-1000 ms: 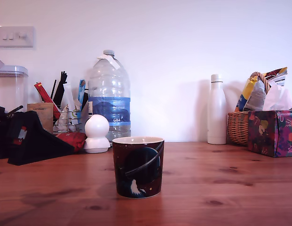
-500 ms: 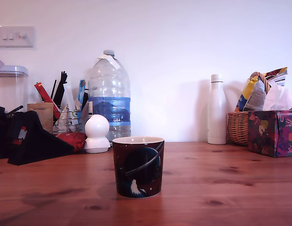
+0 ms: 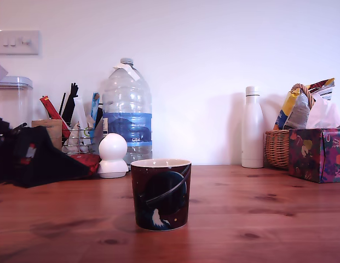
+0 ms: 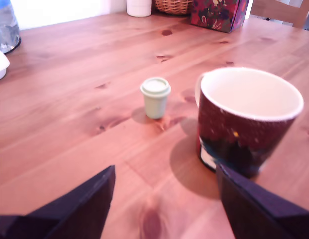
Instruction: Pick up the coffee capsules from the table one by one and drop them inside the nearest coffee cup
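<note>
Since the earlier frame, the dark arm point(image 3: 35, 159) at the exterior view's left has shifted and now tilts across more of the clutter; nothing else has moved.

One capsule point(image 4: 155, 97) stands upright on the table point(image 4: 74, 114), wide rim up, just beside the cup point(image 4: 246, 122) but apart from it; the exterior view does not show it. The cup stands upright in the middle foreground of the exterior view, its inside cream. The gripper point(image 4: 164, 199) is spread wide with nothing between its dark fingers point(image 4: 87, 201), and it is short of both capsule and cup. Farther back stand a white ball gadget point(image 3: 113, 156), a big water bottle point(image 3: 126, 109), a slim white bottle point(image 3: 252, 129), a basket point(image 3: 277, 148) and a patterned tissue box point(image 3: 317, 155).
</note>
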{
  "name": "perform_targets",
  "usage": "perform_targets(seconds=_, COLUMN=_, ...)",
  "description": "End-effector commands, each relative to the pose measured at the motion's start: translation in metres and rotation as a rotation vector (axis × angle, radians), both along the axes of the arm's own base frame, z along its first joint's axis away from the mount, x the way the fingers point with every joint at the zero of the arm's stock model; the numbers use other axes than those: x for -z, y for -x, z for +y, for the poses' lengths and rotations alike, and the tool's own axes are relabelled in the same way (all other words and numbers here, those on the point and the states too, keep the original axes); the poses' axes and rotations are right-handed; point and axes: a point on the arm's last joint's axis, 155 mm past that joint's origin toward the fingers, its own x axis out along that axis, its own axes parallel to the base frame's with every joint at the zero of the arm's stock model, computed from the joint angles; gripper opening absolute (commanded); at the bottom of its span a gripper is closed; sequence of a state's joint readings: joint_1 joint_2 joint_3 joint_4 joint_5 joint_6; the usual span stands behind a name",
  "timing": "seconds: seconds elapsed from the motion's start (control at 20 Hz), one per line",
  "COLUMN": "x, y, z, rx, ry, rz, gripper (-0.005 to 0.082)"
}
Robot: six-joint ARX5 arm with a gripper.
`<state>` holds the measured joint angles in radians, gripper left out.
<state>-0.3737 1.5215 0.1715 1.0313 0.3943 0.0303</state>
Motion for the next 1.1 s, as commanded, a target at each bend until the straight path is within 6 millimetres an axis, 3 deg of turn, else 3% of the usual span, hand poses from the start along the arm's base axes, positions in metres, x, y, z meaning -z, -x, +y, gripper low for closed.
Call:
perform_targets(seconds=0.0, x=-0.007, y=-0.008, z=-0.006, rx=0.007, ry=0.007, rz=-0.007, gripper=0.0589)
perform_targets(seconds=0.15, x=-0.013, y=-0.018, z=-0.014, rx=0.030, ry=0.008, rz=0.006, gripper=0.0583)
perform_targets(seconds=0.3, x=-0.018, y=-0.030, z=-0.019, rx=0.042, ry=-0.010, rz=0.017, gripper=0.0485)
perform_targets(seconds=0.35, x=-0.020, y=-0.033, z=-0.020, rx=0.043, ry=-0.017, rz=0.015, gripper=0.0397)
perform_targets(seconds=0.45, x=-0.025, y=-0.039, z=-0.022, rx=0.044, ry=-0.020, rz=0.011, gripper=0.0080)
perform_targets(seconds=0.5, x=-0.028, y=-0.041, z=-0.023, rx=0.044, ry=-0.018, rz=0.005, gripper=0.0000)
perform_targets(seconds=0.8, x=-0.036, y=-0.055, z=-0.024, rx=0.036, ry=-0.070, rz=-0.030, gripper=-0.0022)
perform_targets(seconds=1.05, x=-0.030, y=-0.052, z=-0.027, rx=0.094, ry=-0.143, rz=-0.054, gripper=-0.0022)
